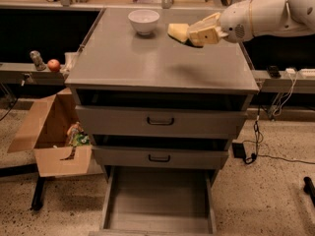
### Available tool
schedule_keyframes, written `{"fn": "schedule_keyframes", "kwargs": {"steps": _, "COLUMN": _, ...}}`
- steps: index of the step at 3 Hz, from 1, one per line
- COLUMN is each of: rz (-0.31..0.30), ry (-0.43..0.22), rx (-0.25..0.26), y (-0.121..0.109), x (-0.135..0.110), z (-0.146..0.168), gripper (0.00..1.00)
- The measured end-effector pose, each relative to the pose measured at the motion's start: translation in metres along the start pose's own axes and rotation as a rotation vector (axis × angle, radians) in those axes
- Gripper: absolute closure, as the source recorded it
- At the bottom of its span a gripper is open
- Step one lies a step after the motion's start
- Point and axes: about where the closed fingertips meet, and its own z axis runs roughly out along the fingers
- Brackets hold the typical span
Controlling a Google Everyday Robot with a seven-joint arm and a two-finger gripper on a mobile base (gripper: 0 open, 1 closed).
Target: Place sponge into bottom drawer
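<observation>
The pale yellow sponge [177, 32] is held in the air above the back of the grey cabinet top [147, 63], just right of the white bowl [143, 21]. My cream gripper [193, 34] reaches in from the right and is shut on the sponge's right end. The sponge casts a shadow on the top below it. The bottom drawer [158, 200] is pulled out at the foot of the cabinet, its flat grey floor bare.
Two upper drawers with dark handles [160, 121] are slightly ajar. An open cardboard box [54, 132] stands on the floor at left. A red apple [53, 65] and a small bottle sit on a left ledge. Cables lie at right.
</observation>
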Motion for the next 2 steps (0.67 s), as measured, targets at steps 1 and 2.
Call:
{"fn": "schedule_keyframes", "kwargs": {"steps": 1, "rz": 0.0, "ry": 0.0, "rx": 0.0, "y": 0.0, "x": 0.0, "z": 0.0, "gripper": 1.0}}
{"fn": "schedule_keyframes", "kwargs": {"steps": 2, "rz": -0.027, "ry": -0.014, "rx": -0.121, "y": 0.031, "x": 0.002, "z": 0.006, "gripper": 1.0}}
